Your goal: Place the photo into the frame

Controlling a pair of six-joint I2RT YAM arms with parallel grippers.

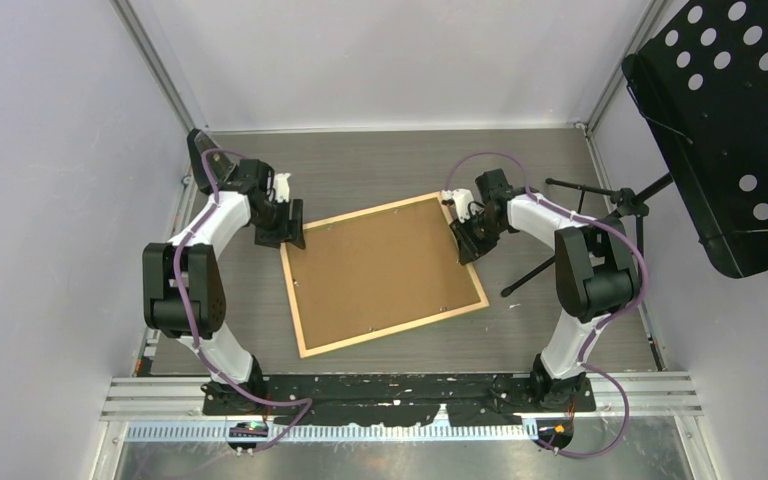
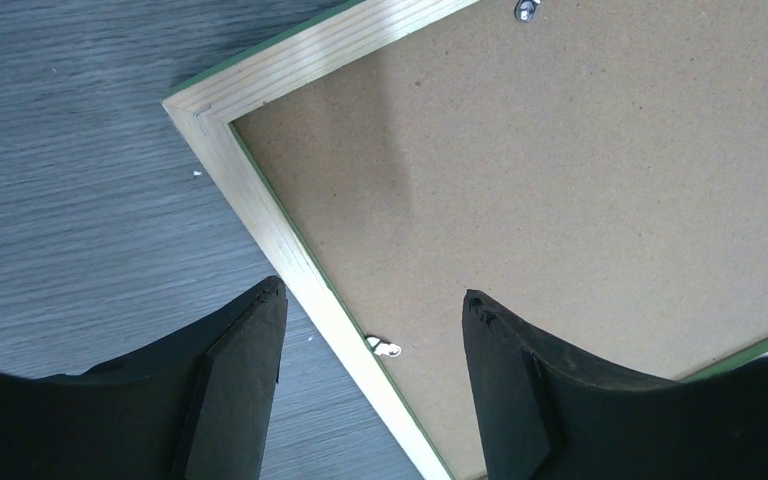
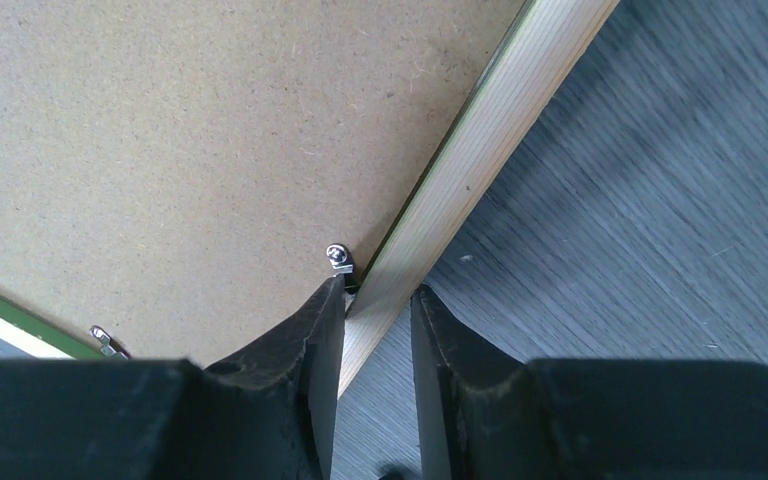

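The frame [image 1: 396, 328] lies back up on the table, with a light wood rail and a green inner lip. A brown hardboard backing sheet [image 1: 380, 265] fills it. The photo is not in view. My left gripper [image 1: 290, 235] is open and hovers over the frame's left rail [image 2: 260, 215] near the far left corner, one finger on each side of it. A small metal clip [image 2: 385, 347] lies between the fingers. My right gripper [image 1: 463, 243] is at the right rail [image 3: 480, 150]. Its fingers [image 3: 315, 340] are closed narrowly across that rail, beside a metal clip [image 3: 339, 257].
A black perforated music stand [image 1: 730, 130] stands at the right, and its tripod legs [image 1: 540, 270] reach onto the table next to my right arm. White walls close in the left, far and right sides. The table is dark grey wood grain [image 1: 380, 165].
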